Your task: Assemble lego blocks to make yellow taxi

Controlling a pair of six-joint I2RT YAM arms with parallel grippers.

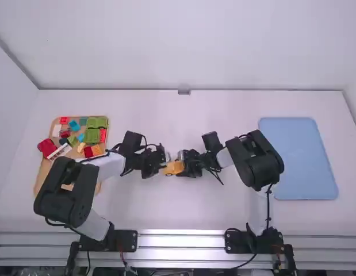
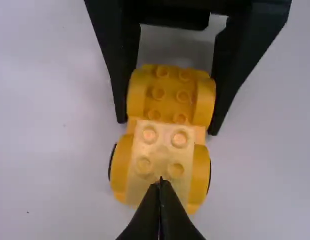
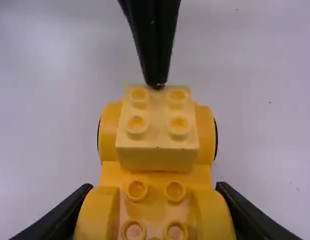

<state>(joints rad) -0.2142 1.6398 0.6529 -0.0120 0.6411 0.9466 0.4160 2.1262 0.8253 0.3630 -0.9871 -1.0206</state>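
You have the yellow taxi base point(image 1: 173, 168) at the middle of the table point(image 1: 224, 213), between your two grippers. In the high view it's a small orange-yellow shape with a dark wheel point(image 1: 168, 174) on its near side. Your right gripper point(image 1: 179, 165) reaches in from the right and has its fingers closed on the base's right end, one on each side. Your left gripper point(image 1: 164, 165) is at the left end.

Your left wrist view shows the left gripper's two fingertips point(image 2: 160, 184) together, with nothing between them, over the pale yellow block point(image 2: 156, 167). It also shows you both of the right gripper's fingers against the fenders.

From your right wrist view you can tell how the pale yellow block sits: studs up, on the left part of the base, between rounded fenders, with the left gripper's tips right at its outer edge. I can't tell whether they press on it. There are tiny raised marks on the base's bare studs point(image 3: 133, 231).

On your left, the high view has a wooden tray point(image 1: 43, 172) of red, green, blue, white and yellow blocks; on your right lies a pale blue mat point(image 1: 298, 161).
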